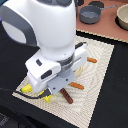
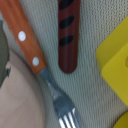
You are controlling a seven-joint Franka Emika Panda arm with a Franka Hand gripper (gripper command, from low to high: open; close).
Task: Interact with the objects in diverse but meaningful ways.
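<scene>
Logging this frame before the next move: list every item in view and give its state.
Gripper: low over the mat, jaws hidden.
Brown sausage: lying flat on the mat, ungripped.
Fork: lying flat beside the sausage, apart from it.
Yellow cheese wedge: resting on the mat.
Grey saucepan: upright, off the mat.

The placemat (image 1: 102, 67) lies on the tabletop (image 1: 117, 95), with the arm (image 1: 52, 35) over its middle. A sausage (image 1: 67, 95) rests on the mat near its front edge, a cheese wedge (image 1: 47, 98) just to the exterior view's left of it. In the wrist view, a fork (image 2: 42, 70) lies alongside the sausage (image 2: 68, 35), apart from it. Beyond the mat, a saucepan (image 1: 91, 15) sits beside a bowl (image 1: 123, 18).
</scene>
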